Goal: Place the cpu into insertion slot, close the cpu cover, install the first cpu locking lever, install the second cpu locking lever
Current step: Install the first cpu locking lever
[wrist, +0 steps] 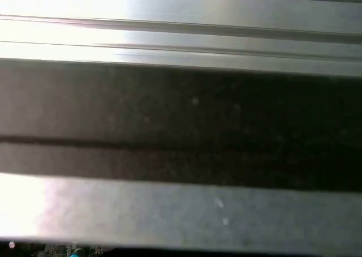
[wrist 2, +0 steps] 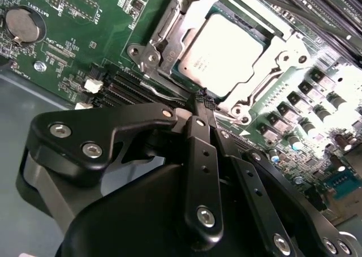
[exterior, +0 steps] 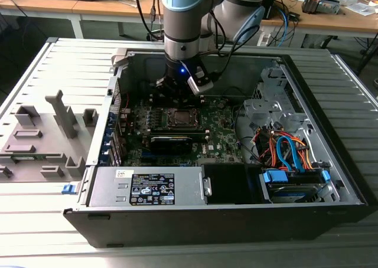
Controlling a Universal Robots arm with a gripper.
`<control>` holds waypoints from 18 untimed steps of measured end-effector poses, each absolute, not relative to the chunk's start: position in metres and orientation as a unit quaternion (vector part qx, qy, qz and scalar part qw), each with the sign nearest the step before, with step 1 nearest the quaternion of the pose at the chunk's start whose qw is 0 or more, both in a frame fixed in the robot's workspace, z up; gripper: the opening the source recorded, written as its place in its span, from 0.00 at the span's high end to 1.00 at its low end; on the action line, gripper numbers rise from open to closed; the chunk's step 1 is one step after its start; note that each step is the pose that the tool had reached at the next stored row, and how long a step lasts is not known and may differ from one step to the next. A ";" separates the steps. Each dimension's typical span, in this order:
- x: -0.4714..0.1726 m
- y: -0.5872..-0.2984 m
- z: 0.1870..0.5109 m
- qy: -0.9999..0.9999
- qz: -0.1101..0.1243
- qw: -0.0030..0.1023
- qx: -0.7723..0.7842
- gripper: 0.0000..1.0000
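Second wrist view, centre of the frame: the gripper (wrist 2: 202, 105) has its two black fingers (wrist 2: 199, 155) drawn together to a narrow point, with no gap visible between the tips; whether a thin lever wire is pinched there cannot be told. The tips sit at the near edge of the insertion slot (wrist 2: 148, 56), just beside a slim silvery locking lever (wrist 2: 151, 88) that runs along that edge toward the left of the frame. Up and to the right of the tips lies the cpu (wrist 2: 223, 47), seated flat in the socket with its pale metal top exposed. The cpu cover (wrist 2: 278, 56) appears closed, its frame lying around the chip with the chip showing through the cut-out. The lever's long axis lies roughly crosswise to the fingers. Beyond the socket the green motherboard (wrist 2: 85, 36) spreads to the upper left. Exterior view: the gripper (exterior: 177, 94) hangs down inside the open computer case (exterior: 319, 212), directly above the upper edge of the socket (exterior: 178, 119) at frame centre.
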State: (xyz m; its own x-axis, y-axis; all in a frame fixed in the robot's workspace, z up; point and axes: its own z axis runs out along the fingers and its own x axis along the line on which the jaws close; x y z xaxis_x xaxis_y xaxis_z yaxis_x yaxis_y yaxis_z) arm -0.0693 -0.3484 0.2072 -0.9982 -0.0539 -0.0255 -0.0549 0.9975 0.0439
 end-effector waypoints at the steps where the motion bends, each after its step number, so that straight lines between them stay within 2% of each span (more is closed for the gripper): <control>1: -0.068 -0.348 0.207 0.999 0.022 0.012 -0.027 0.89; 18: -0.052 -0.348 0.204 0.999 0.018 0.012 -0.027 0.89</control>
